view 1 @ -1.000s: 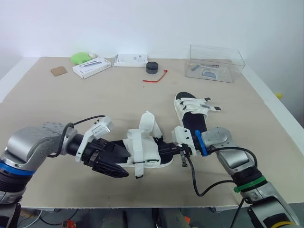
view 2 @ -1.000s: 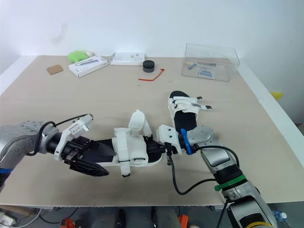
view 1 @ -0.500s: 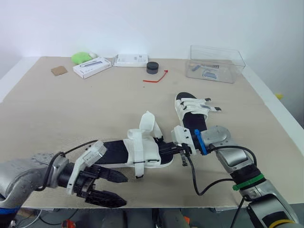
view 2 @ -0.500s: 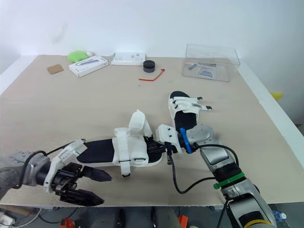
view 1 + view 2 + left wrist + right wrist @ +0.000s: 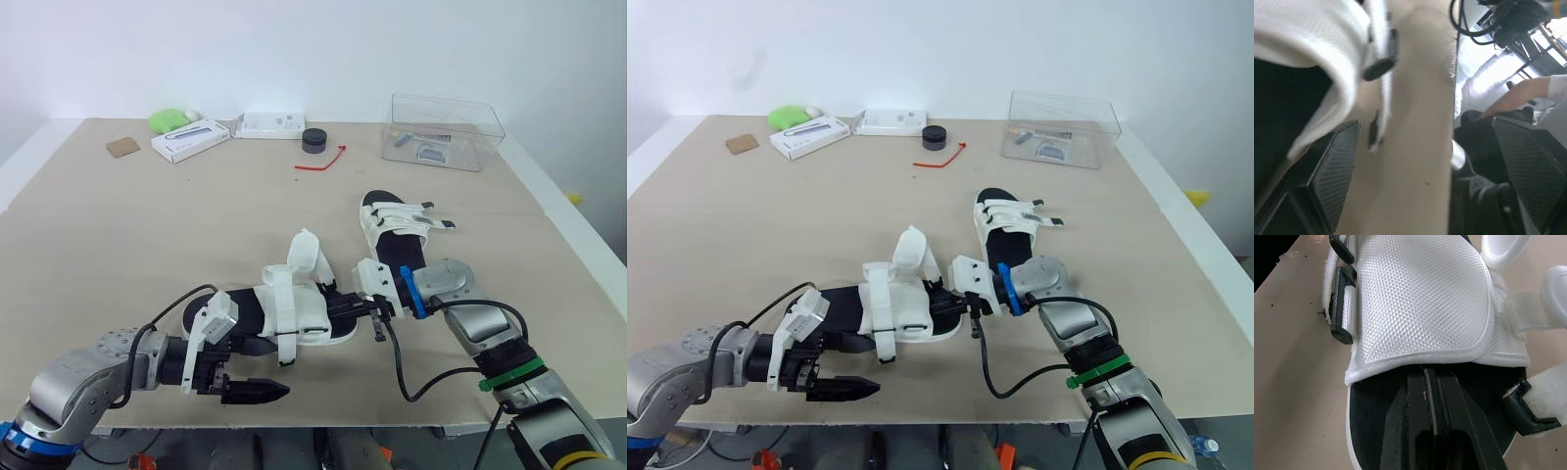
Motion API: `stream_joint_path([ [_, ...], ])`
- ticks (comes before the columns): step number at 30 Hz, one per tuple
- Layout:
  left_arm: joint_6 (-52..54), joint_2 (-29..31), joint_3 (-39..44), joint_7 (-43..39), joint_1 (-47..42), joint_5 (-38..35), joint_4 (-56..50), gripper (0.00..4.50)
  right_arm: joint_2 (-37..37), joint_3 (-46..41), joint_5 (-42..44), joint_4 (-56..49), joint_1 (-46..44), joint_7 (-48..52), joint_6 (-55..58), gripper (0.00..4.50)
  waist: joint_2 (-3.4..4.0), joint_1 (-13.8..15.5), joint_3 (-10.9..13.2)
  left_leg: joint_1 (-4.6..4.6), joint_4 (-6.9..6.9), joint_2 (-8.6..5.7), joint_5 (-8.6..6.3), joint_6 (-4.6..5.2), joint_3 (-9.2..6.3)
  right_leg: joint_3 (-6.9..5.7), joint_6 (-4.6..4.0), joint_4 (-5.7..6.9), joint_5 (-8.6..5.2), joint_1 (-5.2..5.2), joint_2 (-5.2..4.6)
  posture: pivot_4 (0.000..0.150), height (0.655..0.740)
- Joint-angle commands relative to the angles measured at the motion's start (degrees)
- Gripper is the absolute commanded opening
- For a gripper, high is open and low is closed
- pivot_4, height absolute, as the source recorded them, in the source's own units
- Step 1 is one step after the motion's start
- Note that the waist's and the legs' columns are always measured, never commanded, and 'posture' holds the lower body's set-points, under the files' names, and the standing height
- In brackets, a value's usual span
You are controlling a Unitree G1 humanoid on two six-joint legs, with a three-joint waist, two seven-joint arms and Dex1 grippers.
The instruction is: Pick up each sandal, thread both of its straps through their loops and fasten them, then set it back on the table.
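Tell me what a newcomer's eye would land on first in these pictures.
The white sandal with its straps standing loose, at the front middle of the table, draws the eye first; the right gripper is shut on one end of it. The left gripper hangs open at the table's near edge, by the sandal's other end. A second sandal lies flat behind, to the right, straps across it.

On the surface (image 5: 147, 225) I see the near sandal (image 5: 302, 313) at lower centre, the far sandal (image 5: 394, 223) up-right of it, and a box (image 5: 446, 132) at upper right.
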Motion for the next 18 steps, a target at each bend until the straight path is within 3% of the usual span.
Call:
stream_joint_path([
  [1, -1.3, -1.7, -0.8, 0.4, -2.5, 0.4, 0.8, 4.46, -0.9, 0.3, -1.1, -0.1, 0.5, 0.4, 0.6, 0.00, 0.00, 0.0, 0.0, 0.00, 0.00, 0.00, 0.00, 0.00, 0.00, 0.00, 0.00, 0.00, 0.00, 0.00, 0.00, 0.150, 0.7400],
  [8, -2.4, -3.5, -3.5, -0.3, -4.7, 2.5, 3.0, 4.46, -1.1, 0.2, -1.2, -0.6, 0.6, 0.2, 0.8, 0.00, 0.00, 0.0, 0.0, -0.01, 0.01, -0.03, 0.00, 0.00, 0.03, 0.01, 0.08, -0.01, 0.04, 0.00, -0.01, 0.150, 0.7400],
  [9, -2.4, -3.5, -3.9, -0.5, -4.6, 2.8, 3.1, 4.23, -1.2, 0.2, -1.2, -0.7, 0.7, 0.2, 0.8, 0.00, 0.00, 0.0, 0.0, -0.01, 0.01, -0.02, 0.00, 0.00, 0.02, 0.01, 0.08, -0.01, 0.04, 0.00, -0.01, 0.150, 0.7400],
  [12, -2.8, -2.5, -4.1, -1.8, -3.7, 2.9, 2.8, 3.21, -1.5, 0.1, -1.2, -1.2, 1.0, 0.2, 1.0, 0.00, 0.00, 0.0, 0.0, -0.02, 0.01, -0.02, 0.00, 0.00, 0.01, 0.01, 0.07, -0.01, 0.04, 0.00, -0.02, 0.150, 0.7400],
  [17, -2.8, -1.1, -2.8, -2.7, -1.9, 1.5, 1.3, 0.49, -1.9, -0.1, -1.1, -1.6, 1.3, 0.2, 1.2, 0.00, 0.00, 0.0, 0.0, -0.04, -0.01, -0.02, -0.01, 0.01, -0.01, 0.00, 0.07, -0.01, 0.00, -0.02, -0.03, 0.150, 0.7400],
  [18, -2.9, -1.0, -2.6, -2.7, -1.7, 1.3, 1.1, 0.25, -1.8, 0.0, -1.1, -1.6, 1.3, 0.1, 1.2, 0.00, 0.00, 0.0, 0.0, -0.04, -0.01, -0.02, -0.01, 0.01, -0.01, 0.00, 0.08, -0.01, 0.00, -0.02, -0.03, 0.150, 0.7400],
])
